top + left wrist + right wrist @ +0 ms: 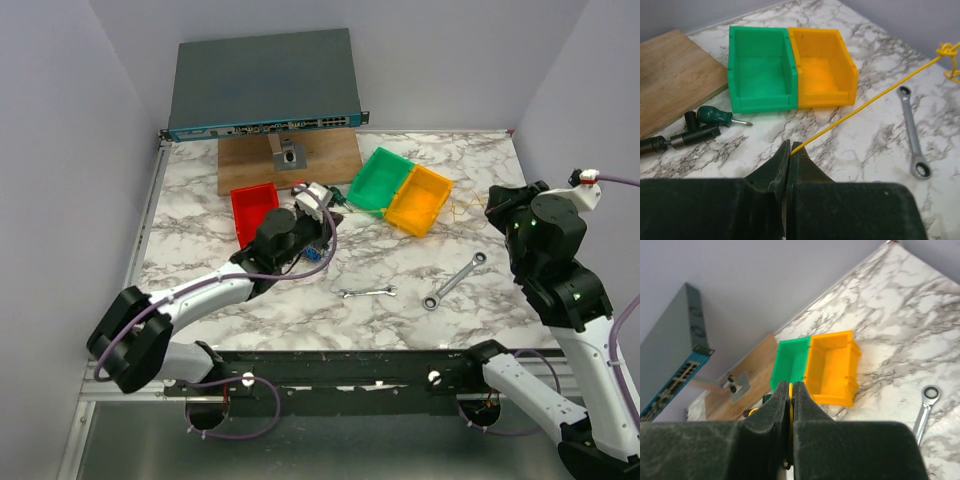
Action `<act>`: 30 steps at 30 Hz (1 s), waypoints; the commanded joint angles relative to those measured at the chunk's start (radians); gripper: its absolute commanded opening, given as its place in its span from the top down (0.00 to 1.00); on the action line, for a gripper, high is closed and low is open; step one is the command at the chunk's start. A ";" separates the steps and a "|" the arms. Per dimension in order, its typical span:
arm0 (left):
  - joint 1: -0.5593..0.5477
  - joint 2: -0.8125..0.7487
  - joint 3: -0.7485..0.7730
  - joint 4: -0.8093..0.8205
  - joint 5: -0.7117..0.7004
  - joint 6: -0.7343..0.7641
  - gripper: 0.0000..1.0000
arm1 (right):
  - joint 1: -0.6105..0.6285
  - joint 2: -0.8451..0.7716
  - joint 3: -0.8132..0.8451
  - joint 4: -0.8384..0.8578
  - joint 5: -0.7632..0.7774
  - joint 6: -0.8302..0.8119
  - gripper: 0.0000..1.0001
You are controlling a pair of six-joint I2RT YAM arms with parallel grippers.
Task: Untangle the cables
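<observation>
A thin yellow cable (865, 103) runs taut from my left gripper (791, 148) up to a small yellow knot (947, 50) at the upper right of the left wrist view. The left jaws are shut on the cable's end. In the right wrist view my right gripper (791, 386) is shut on a yellow cable (791, 392) that shows as a sliver between the pads. From above, the left gripper (338, 203) sits just left of the green bin, the right gripper (492, 206) right of the orange bin, with the cable (462, 208) faintly seen between them.
A green bin (380, 180) and an orange bin (420, 199) stand side by side under the cable. A red bin (252, 211) is left of the arm. Two wrenches (455, 280) (368, 292) lie on the marble. A screwdriver (715, 116), wooden board (290, 160) and network switch (265, 85) are behind.
</observation>
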 commanded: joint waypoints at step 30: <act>0.106 -0.307 -0.320 0.003 0.150 -0.062 1.00 | 0.034 0.177 -0.581 0.491 -0.863 -0.108 0.18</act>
